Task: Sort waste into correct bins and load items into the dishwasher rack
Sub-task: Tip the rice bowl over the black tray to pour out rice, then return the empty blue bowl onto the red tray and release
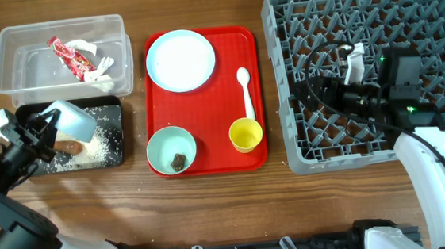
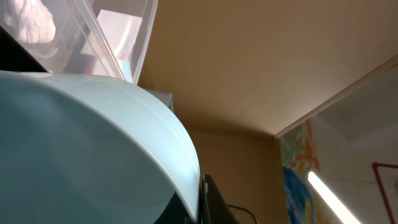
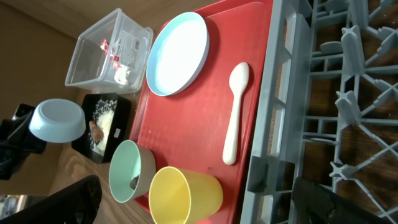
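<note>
**Left gripper tipping a bowl over the black tray**

Your left gripper (image 1: 51,126) is clamped on the rim of a pale blue bowl (image 1: 73,120) and holds it tilted directly above the black tray (image 1: 110,109). That tilt looks meant to shed food waste, since white rice grains (image 1: 101,150) and an orange-brown carrot-like piece (image 1: 66,145) lie right beneath it. Just beyond the fingertips sits the clear tub (image 1: 9,46), with the red-and-white wrapper (image 1: 74,57) inside.

Off to that gripper's right, the red tray (image 1: 205,110) carries the rest:
- a pale blue plate (image 1: 180,60)
- a mint bowl (image 1: 171,148) with a small brown lump (image 1: 178,161) in it
- a white plastic spoon (image 1: 245,91)
- a yellow cup (image 1: 246,134)

None of these is racked yet.

Farther right, your right gripper (image 1: 339,91) hangs over the dishwasher rack (image 1: 436,12), facing the red tray. Its jaws stand wide apart with nothing between them. It is probably parked there to stay clear while the bowl is emptied.
</note>
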Controlling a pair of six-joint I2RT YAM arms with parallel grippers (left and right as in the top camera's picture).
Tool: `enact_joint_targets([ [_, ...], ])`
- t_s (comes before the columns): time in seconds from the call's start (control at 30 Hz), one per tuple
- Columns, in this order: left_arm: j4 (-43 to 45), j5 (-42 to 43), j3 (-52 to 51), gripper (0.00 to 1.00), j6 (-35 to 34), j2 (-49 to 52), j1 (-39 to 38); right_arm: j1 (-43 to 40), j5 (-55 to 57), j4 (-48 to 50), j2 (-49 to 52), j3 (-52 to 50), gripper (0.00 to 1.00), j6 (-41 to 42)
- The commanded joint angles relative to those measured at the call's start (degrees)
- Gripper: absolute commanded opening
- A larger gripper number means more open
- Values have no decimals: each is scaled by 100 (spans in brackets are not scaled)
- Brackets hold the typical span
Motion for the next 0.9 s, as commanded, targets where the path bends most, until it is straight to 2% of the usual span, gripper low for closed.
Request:
enact_joint_targets([
  [0.0, 17, -739, 431, 4, 7, -828, -372, 20, 35, 0, 48, 83, 100, 42],
  [0.13, 85, -2658, 1145, 4, -61, -1775, -1519, 20, 35, 2, 48, 83, 100, 42],
  [0.23, 586, -4430, 1384, 4, -52, -2232, -2896, 20, 37, 4, 48, 83, 100, 39],
  [0.27, 911, -5237, 1384, 4, -17, -2321, -3582, 20, 35, 0, 48, 83, 100, 42],
  [0.4, 1709, -7637, 1384, 4, 730, -2020, -5873, 20, 35, -4, 48, 81, 100, 39],
  [0.47, 1921, -8341, 1384, 4, 1032, -1676, -6557, 20, 37, -7, 48, 81, 100, 37],
  [0.6, 2050, -8684, 1384, 4, 1215, -754, -7442, 20, 35, -26, 48, 81, 100, 39],
  [0.77, 2004, -8655, 1384, 4, 695, 173, -7816, 20, 127, -138, 48, 79, 100, 26],
  [0.87, 1899, -8485, 1384, 4, 697, 367, -7884, 20, 195, -195, 48, 79, 100, 24],
])
